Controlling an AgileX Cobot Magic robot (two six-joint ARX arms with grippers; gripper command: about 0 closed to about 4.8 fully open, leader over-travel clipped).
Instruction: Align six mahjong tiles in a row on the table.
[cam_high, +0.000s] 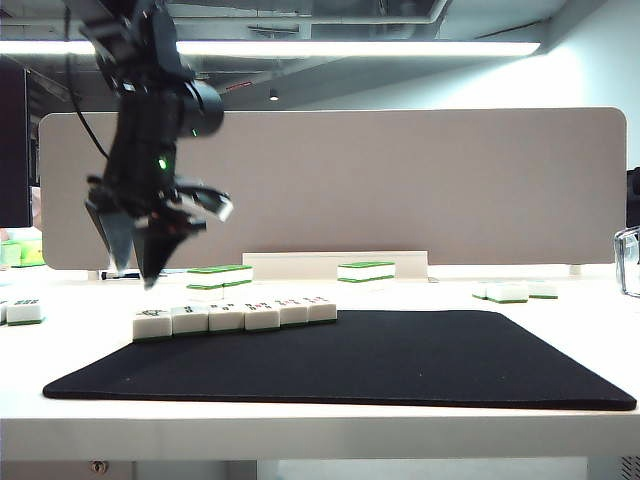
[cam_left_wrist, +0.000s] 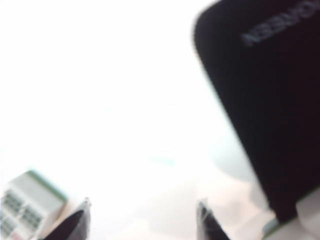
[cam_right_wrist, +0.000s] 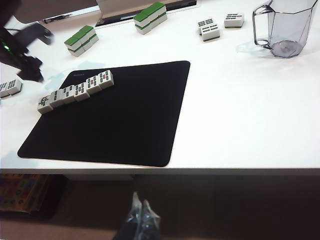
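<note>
On the far-left part of a black mat (cam_high: 340, 355), six mahjong tiles (cam_high: 235, 316) sit face-up in a touching row; ext. view shows them side-on, right wrist view from above (cam_right_wrist: 75, 91). Ext. & right wrist views show a clear jug (cam_right_wrist: 280, 27) at far right. Left wrist view is blurred & overexposed: mat corner (cam_left_wrist: 260, 100), one loose tile (cam_left_wrist: 25, 207). Left gripper (cam_high: 150, 262) hovers above the row's left end, fingers (cam_left_wrist: 75, 227) apart w/ nothing between them. Right gripper (cam_right_wrist: 140, 215) hangs higher than the table top, out past the near edge, tips together, empty. White table carries stray tiles: green-backed stacks (cam_high: 366, 270) at far side, more (cam_high: 515, 291) at right. Grey partition (cam_high: 400, 180) behind; ceiling strip light.
</note>
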